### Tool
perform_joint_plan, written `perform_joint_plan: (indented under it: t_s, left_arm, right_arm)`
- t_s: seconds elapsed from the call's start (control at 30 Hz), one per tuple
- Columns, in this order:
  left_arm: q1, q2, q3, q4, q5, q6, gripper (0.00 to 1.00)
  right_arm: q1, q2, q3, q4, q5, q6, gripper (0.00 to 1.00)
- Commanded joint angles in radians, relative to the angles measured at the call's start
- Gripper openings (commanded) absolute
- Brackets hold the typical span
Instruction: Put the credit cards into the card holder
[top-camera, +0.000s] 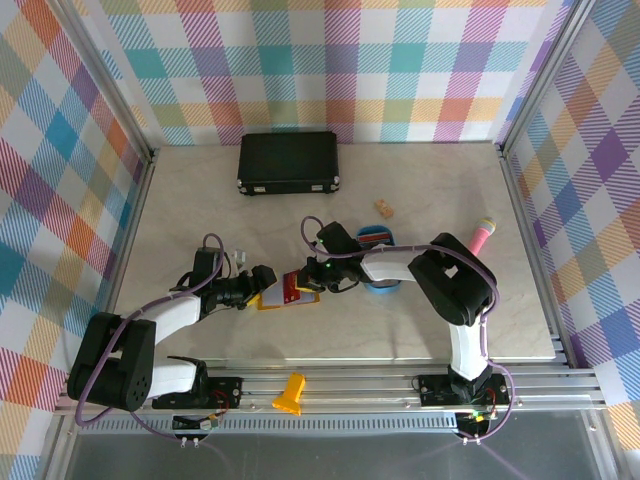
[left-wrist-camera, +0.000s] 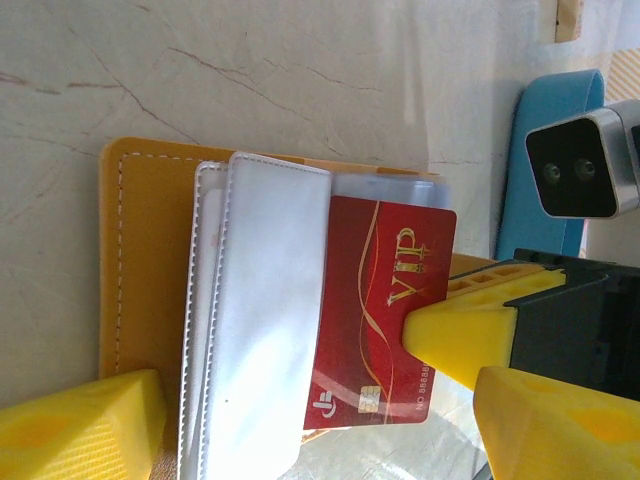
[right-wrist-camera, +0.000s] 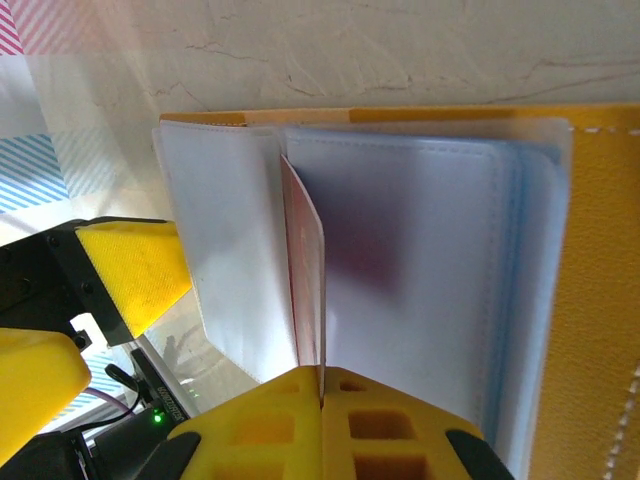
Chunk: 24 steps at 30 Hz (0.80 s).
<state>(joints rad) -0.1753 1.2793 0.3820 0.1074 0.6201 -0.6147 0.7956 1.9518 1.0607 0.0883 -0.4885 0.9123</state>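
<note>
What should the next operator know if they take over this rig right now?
Left gripper: jaws open, straddling the mustard-yellow folding card holder lying open on the table; contact unclear.
Right gripper: shut on the edge of the red plastic VIP credit card.
Done: that card sits partway in among the holder's clear sleeves, not seated.
Left: push it home and release, then fetch what look like more cards from the blue oval tray.
</note>
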Motion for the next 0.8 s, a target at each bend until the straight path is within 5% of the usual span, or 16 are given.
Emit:
perform_joint_plan:
  t_s: [0.0,0.77]
  left_arm:
    - [-0.007,0.017,-0.007,-0.071,-0.039,0.024,0.81]
    - [-0.017,0.021,0.016,-0.109,-0.060,0.039,0.80]
  right_arm:
    - [0.013,0.057,-0.033,0.059,-0.009,0.029,0.00]
    - [0.040,0.009,0.009,-0.149,0.130,-0.092,0.19]
